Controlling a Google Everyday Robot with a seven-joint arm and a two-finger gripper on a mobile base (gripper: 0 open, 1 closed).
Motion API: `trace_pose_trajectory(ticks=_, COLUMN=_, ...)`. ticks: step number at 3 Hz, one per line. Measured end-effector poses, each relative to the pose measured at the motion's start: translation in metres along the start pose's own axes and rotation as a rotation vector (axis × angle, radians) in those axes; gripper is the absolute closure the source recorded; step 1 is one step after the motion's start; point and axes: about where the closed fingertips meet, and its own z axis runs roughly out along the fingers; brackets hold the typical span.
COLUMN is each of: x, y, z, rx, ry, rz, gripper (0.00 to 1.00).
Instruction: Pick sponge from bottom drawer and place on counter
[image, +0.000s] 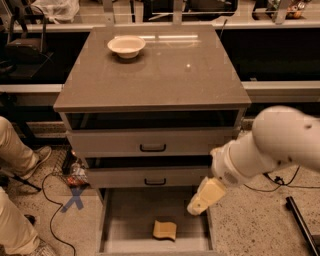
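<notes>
The pale yellow-tan sponge (165, 230) lies slightly curled on the grey floor of the bottom drawer (127, 222), which is pulled open, near its front edge. The glossy grey-brown counter (165, 75) tops the cabinet. My gripper (203, 198), cream-coloured at the end of the white arm, hangs over the drawer's right side, above and to the right of the sponge and apart from it. It holds nothing.
A cream round bowl (126, 46) stands at the counter's back left. Two upper drawers with black handles (153, 147) sit slightly open. A person's legs (17, 152) are at the left. Cables and a blue tape cross (75, 199) lie on the floor.
</notes>
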Motion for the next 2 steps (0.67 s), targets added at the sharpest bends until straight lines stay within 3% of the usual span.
trace_pose_trajectory(ticks=1, x=0.049, y=0.014, z=0.085, rx=-0.015, ry=-0.025, rz=0.067, gripper=0.00)
trace_pose_trajectory(ticks=2, x=0.065, y=0.011, z=0.142, rx=-0.008, ry=-0.089, rz=0.125, gripper=0.00)
